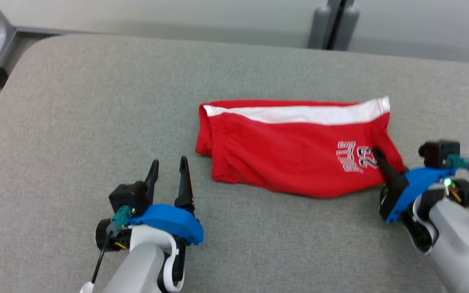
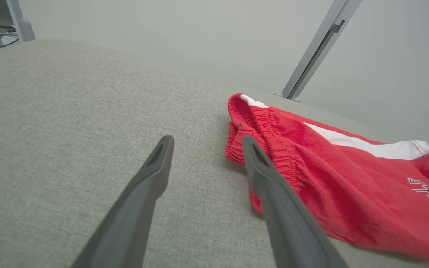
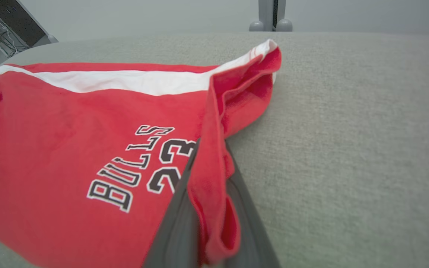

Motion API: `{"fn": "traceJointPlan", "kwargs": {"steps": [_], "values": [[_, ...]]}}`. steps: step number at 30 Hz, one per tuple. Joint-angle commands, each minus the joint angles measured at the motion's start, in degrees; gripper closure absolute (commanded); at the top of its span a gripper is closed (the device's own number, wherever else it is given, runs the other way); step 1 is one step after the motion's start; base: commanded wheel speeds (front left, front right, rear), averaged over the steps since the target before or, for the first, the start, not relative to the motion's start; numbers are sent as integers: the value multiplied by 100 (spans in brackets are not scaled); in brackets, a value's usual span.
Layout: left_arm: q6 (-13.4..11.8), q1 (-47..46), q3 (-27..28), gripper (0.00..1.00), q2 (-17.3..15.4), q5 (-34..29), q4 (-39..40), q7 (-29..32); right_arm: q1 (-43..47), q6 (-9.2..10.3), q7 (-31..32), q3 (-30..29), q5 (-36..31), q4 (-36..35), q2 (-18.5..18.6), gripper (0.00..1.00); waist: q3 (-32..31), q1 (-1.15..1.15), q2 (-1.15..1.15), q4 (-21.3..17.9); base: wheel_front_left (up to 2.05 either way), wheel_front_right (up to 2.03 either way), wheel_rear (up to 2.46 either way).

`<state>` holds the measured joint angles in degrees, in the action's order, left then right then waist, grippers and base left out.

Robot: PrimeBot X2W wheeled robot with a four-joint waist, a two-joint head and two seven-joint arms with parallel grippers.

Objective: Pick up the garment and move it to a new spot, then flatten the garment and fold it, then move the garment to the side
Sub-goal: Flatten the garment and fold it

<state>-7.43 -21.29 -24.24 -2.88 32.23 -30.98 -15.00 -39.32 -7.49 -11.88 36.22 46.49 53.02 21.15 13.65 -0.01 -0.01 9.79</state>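
Red jersey shorts with a white side stripe and a printed team name and number [image 1: 291, 154] lie near the middle of the grey cloth-covered desk [image 1: 75, 101]. The gathered waistband is at the robot's left, the leg hem is at its right, and the white stripe runs along the far edge. They rest fairly flat, with some bunching at the waistband and a raised fold at the hem.

The right pincer [image 1: 378, 154] is closed on the near right corner of the shorts. In the right wrist view a ridge of red hem cloth [image 3: 214, 167] is nipped between its two dark fingers. The left pincer [image 1: 169, 162] stands wide and holds nothing. It sits over bare desk just beside the near waistband corner, with its fingers pointing past that corner and not touching it.

My reading is that the work is in its middle part. One corner is gripped and the other is not yet taken, which fits pulling the shorts taut to flatten them or starting a fold. The pictures cannot tell whether this is already the new spot. No crosswise fold is visible, so the fold appears still to be made. The shorts are not yet at the side of the desk.
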Motion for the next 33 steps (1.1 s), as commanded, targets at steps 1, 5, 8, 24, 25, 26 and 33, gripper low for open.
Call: {"fn": "traceJointPlan", "kwargs": {"steps": [1, 5, 8, 24, 25, 26, 33], "values": [[51, 103, 77, 0, 0, -68, 8, -25, 219, -1, -89, 35, 63, -58, 73, 100, -281, 1, 1, -234, 0, 0, 0], [168, 406, 211, 0, 0, -190, 29, -24, 585, -1, -241, 27, 154, -158, 165, 100, -431, 1, 1, -304, 0, 0, 0], [222, 551, 230, 0, -2, -227, 56, -25, 620, -1, -305, -6, 18, -176, 197, 100, -503, 1, 1, -283, 0, 0, 0], [263, 428, -458, 0, 0, -42, 2, -24, -218, -1, -280, 789, -962, -327, -1187, 29, -456, 1, 1, 544, 0, 0, 0], [243, 407, -506, 0, 0, -48, -12, -24, -240, -1, -285, 828, -951, -280, -1300, 0, -455, 1, 1, 578, 0, 0, 0], [234, 394, -542, 0, 0, -56, -28, -24, -248, -1, -293, 853, -923, -252, -1379, 0, -455, 1, 1, 596, 0, 0, 0], [154, 298, -386, 0, 1, -219, -67, -24, -61, -1, -333, 472, -1062, -412, -1380, 0, -535, 1, 1, 259, 0, 0, 0]]}}
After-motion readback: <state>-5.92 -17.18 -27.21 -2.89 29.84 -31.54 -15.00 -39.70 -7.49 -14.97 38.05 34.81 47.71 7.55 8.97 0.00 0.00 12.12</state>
